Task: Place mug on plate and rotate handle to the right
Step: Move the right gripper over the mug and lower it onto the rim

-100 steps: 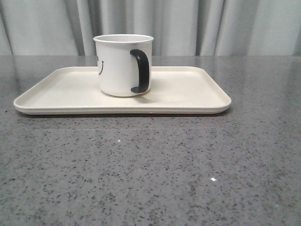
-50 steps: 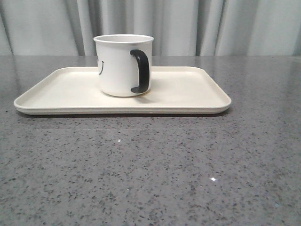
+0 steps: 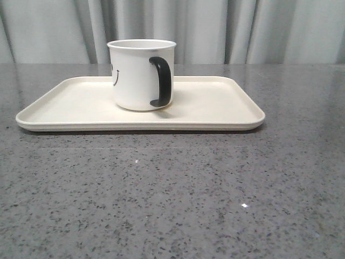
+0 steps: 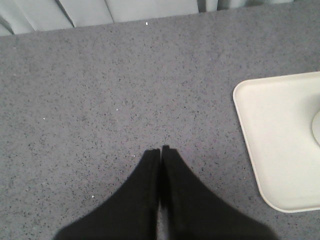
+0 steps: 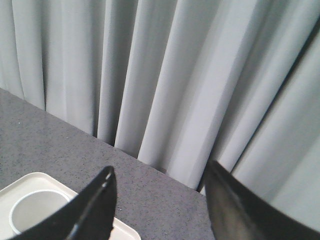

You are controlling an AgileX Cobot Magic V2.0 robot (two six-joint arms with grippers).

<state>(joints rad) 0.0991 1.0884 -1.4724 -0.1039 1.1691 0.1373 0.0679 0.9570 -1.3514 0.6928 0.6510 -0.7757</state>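
The left gripper hangs over the bare grey table, off to one side of the plate. Its 2 black fingers are pressed together and hold nothing. The right gripper is up in the air, pointing toward the grey curtain. Its 2 fingers are spread far apart with nothing between them.

The front view shows no arms at all. It shows the white mug standing upright on the plate, a bit left of the plate's middle. Only this view shows the black handle and a bit of the black face print at the mug's left edge. The left wrist view shows just 2 rounded corners of the plate and a sliver of the mug at the picture's edge. The right wrist view looks down into the mug, which looks empty inside.

The handle points toward the camera and a little to the right. The plate's long side runs left to right across the table.
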